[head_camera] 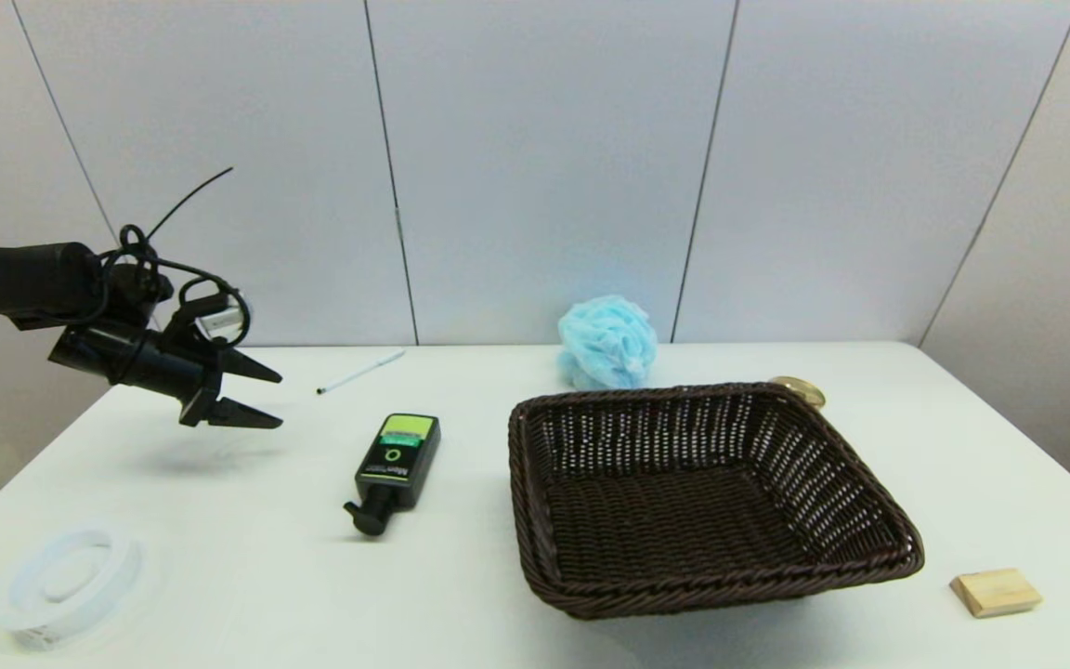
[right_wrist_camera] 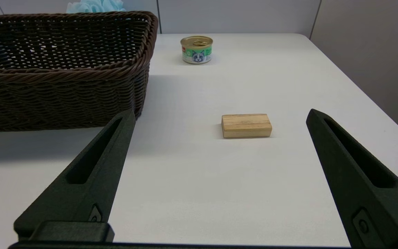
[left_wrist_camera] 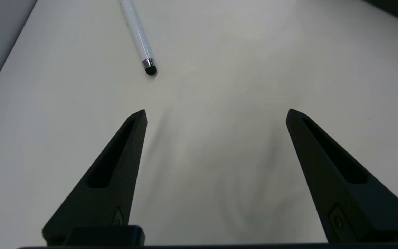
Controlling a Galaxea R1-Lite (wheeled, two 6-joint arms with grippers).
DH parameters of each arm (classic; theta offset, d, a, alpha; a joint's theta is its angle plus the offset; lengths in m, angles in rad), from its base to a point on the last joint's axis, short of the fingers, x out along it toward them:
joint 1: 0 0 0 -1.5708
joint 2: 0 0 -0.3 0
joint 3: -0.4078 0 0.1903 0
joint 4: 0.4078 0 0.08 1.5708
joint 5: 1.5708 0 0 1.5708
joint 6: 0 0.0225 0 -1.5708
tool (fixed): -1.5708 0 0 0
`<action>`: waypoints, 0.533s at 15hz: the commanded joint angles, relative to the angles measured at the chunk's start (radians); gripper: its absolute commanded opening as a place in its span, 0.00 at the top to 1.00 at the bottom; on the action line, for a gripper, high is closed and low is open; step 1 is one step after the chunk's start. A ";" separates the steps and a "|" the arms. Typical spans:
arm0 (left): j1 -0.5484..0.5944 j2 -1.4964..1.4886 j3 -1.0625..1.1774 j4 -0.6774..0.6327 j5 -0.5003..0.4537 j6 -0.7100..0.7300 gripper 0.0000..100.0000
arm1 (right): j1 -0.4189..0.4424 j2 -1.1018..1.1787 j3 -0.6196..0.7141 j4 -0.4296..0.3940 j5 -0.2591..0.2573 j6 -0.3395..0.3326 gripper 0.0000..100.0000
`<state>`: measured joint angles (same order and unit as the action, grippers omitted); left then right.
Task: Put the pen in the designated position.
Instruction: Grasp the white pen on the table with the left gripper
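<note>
- At the bench's far left, about eleven o'clock from its middle, the thin white pen with a small dark tip (head_camera: 360,372) lies flat on the white bench (head_camera: 247,557), slanted, its dark tip toward the near left.
- Left gripper (head_camera: 261,400) hangs above the bench at roughly nine o'clock from the pen, apart from it; its fingers (left_wrist_camera: 116,166) are spread and hold nothing. In the left wrist view the pen's (left_wrist_camera: 137,36) dark tip lies just beyond the fingertips, untouched.
- Right gripper (right_wrist_camera: 219,117) sits low over the bench's near right; its fingers (right_wrist_camera: 92,180) are spread wide and empty, with a small tan wooden block (right_wrist_camera: 246,125) lying beyond them.
- Black pump bottle with a green label (head_camera: 394,469) lies on its side at six o'clock from the pen, well apart.
- Dark brown woven wicker basket (head_camera: 869,492) occupies the centre right, empty.
- Light blue mesh bath sponge (head_camera: 607,342) rests behind the basket at twelve o'clock.
- Small gold-lidded green tin (right_wrist_camera: 196,49) stands beside the basket's far right corner.
- White plastic ring (head_camera: 66,581) lies at the near left corner.
</note>
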<state>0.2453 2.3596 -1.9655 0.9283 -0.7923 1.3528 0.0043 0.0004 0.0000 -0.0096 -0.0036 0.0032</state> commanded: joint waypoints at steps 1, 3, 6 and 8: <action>-0.044 0.017 -0.003 0.004 -0.010 0.000 0.00 | 0.000 0.001 0.002 0.000 -0.001 0.000 0.00; -0.074 0.024 -0.006 -0.003 -0.011 -0.029 0.00 | 0.000 0.001 0.002 0.000 0.001 0.000 0.00; -0.113 0.033 -0.006 -0.068 -0.010 -0.098 0.00 | 0.000 0.001 0.002 0.000 -0.001 0.000 0.00; -0.136 0.046 -0.006 -0.146 -0.008 -0.175 0.00 | 0.000 0.001 0.002 0.000 -0.001 0.000 0.00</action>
<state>0.1298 2.3896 -1.9711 0.8274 -0.7981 1.2189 0.0043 0.0004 0.0000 -0.0100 -0.0036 0.0028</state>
